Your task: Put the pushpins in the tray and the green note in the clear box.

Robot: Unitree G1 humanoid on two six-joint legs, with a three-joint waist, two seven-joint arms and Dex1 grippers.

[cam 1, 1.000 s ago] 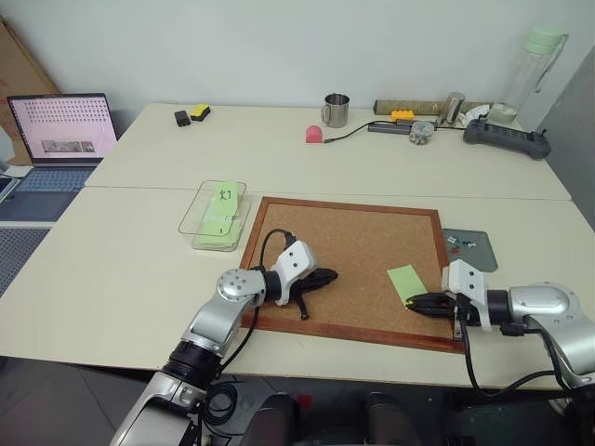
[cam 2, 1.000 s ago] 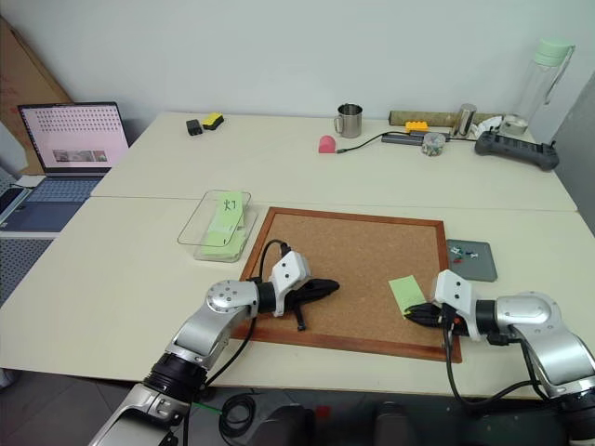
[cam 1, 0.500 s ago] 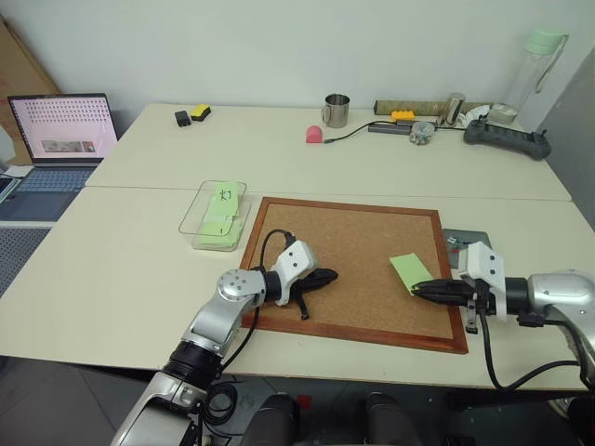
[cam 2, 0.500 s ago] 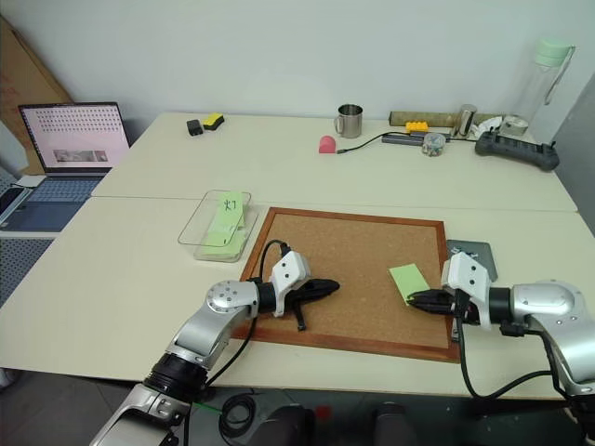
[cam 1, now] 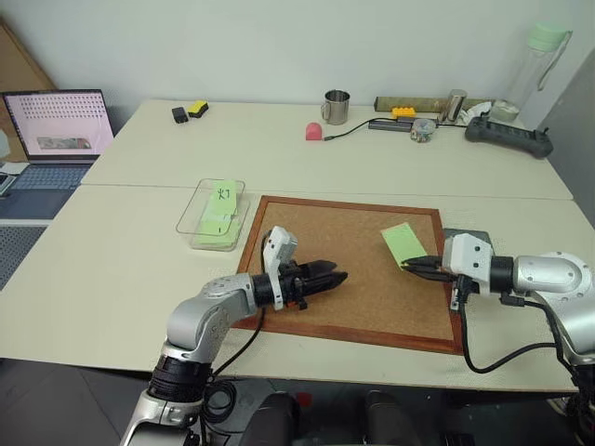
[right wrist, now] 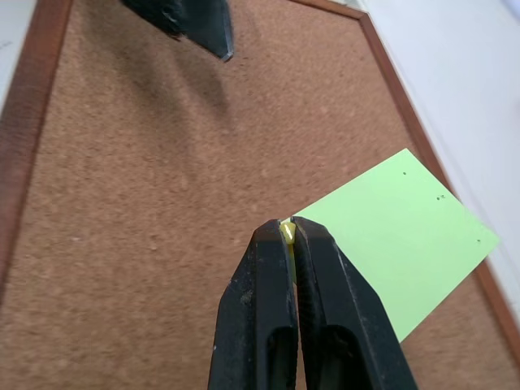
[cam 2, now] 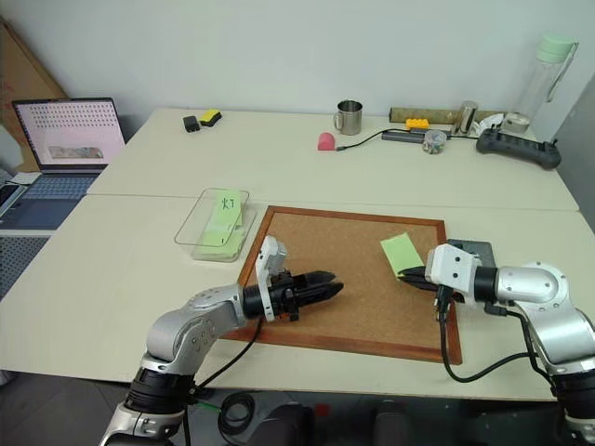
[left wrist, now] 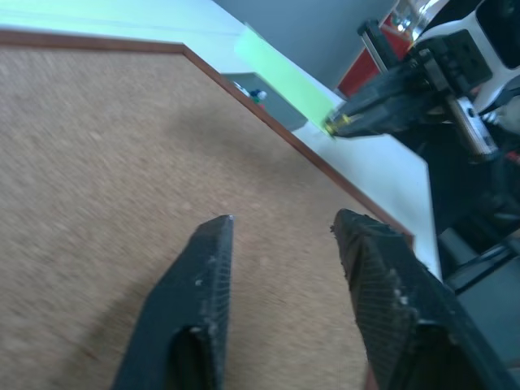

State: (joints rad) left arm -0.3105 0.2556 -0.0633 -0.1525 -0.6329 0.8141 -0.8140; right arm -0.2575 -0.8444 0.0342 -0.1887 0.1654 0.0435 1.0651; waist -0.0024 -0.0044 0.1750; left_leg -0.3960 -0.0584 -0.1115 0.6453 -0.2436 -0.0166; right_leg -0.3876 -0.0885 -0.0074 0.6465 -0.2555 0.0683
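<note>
The green note point(right wrist: 400, 231) is a plain pale green, with a small yellow pushpin point(right wrist: 286, 231) head at its corner between the black fingers of the right gripper point(right wrist: 289, 231). The cork board point(cam 1: 353, 269) is speckled tan inside a reddish-brown wooden frame, on a cream table point(cam 1: 102, 269). At 10 o'clock from the board, the clear box point(cam 1: 200, 221) holds green notes marked with black writing point(cam 1: 221, 206), and the tray point(cam 2: 475, 248) is dark grey.

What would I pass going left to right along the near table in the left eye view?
Clear box → left gripper → green note → right gripper → tray.
</note>
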